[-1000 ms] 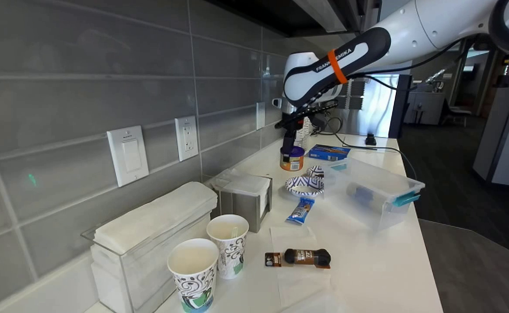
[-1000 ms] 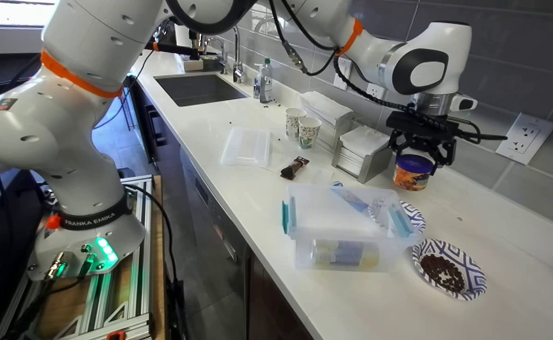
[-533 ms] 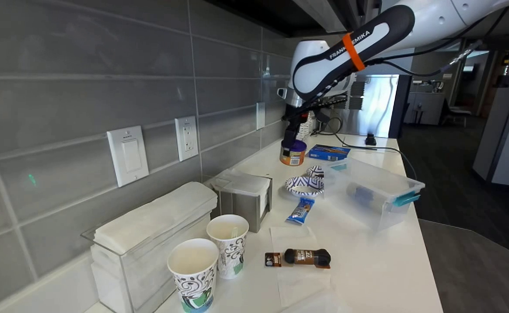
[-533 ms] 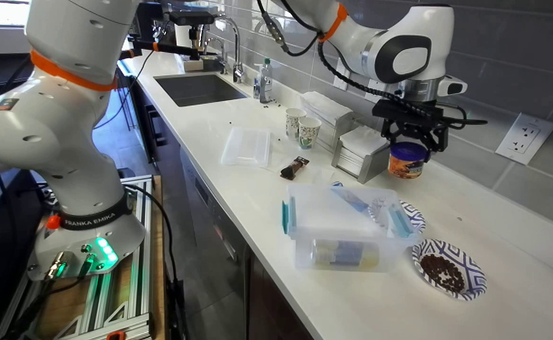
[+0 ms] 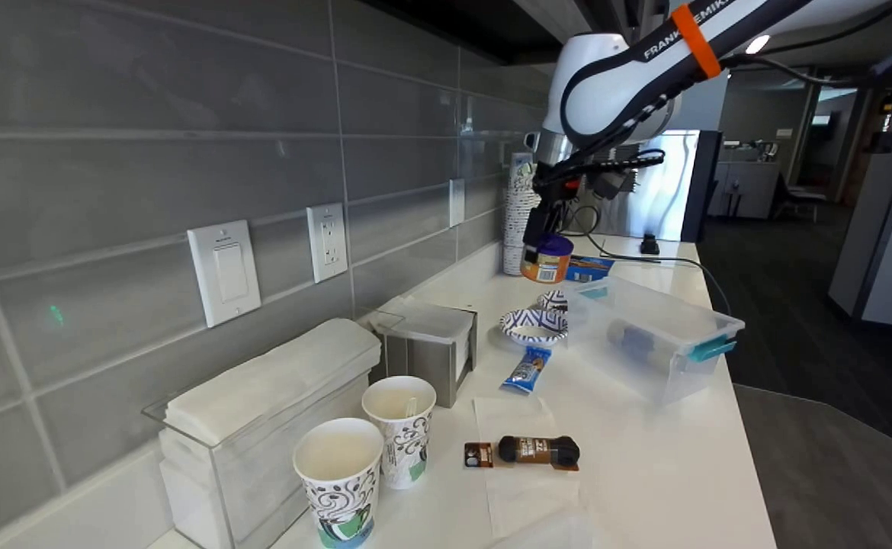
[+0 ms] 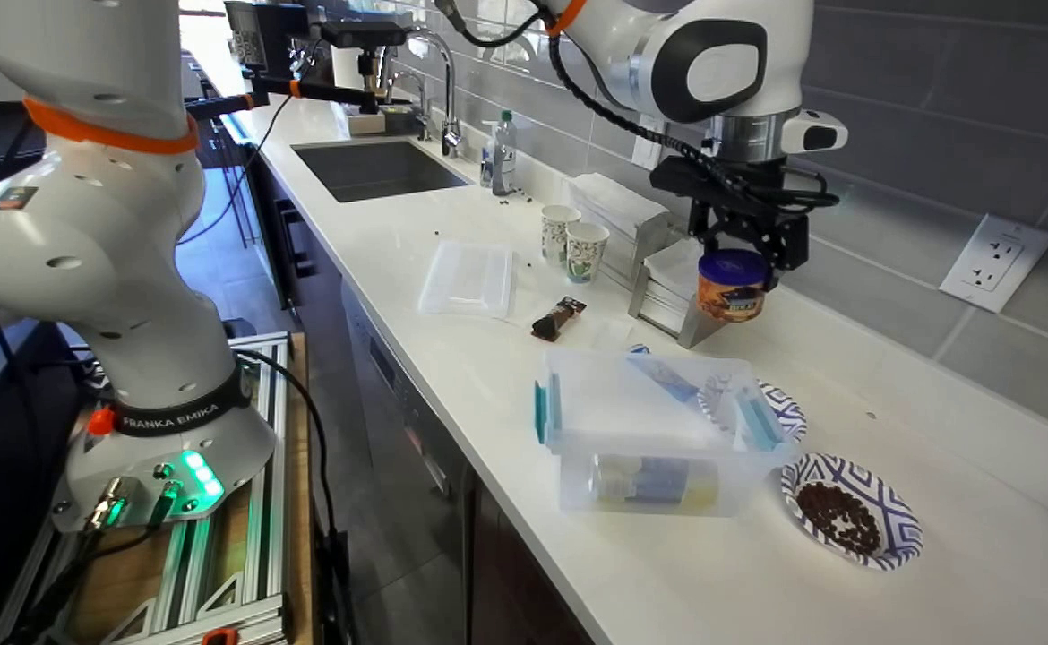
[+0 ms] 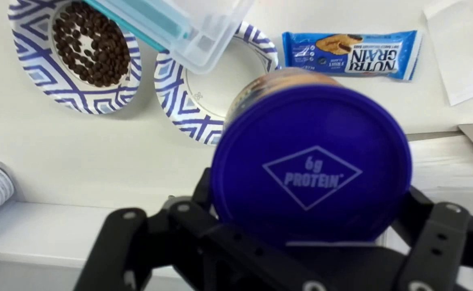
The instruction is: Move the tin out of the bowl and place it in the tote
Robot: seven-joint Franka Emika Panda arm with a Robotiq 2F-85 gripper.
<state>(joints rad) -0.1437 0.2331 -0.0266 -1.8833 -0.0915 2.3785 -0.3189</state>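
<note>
Item: one squat round purple-and-orange tin (image 6: 732,288), with smooth purple lid (image 7: 312,161). Location: raised over the long white counter (image 6: 506,376), out of the blue-and-white patterned paper bowl (image 7: 176,101); not yet in the clear plastic tote with teal edge parts (image 6: 746,488). Hold: black two-fingered gripper (image 7: 310,200), grasping the tin from opposite sides, near the lid; depth of grip below the lid edge cannot be told. Handling (judged): stiff, little give; fairly heavy if full, contents unseen; smooth, so apt to slip or tilt. Recommended grip: across the diameter, on the printed side wall below the lid, lest the lid come off.
</note>
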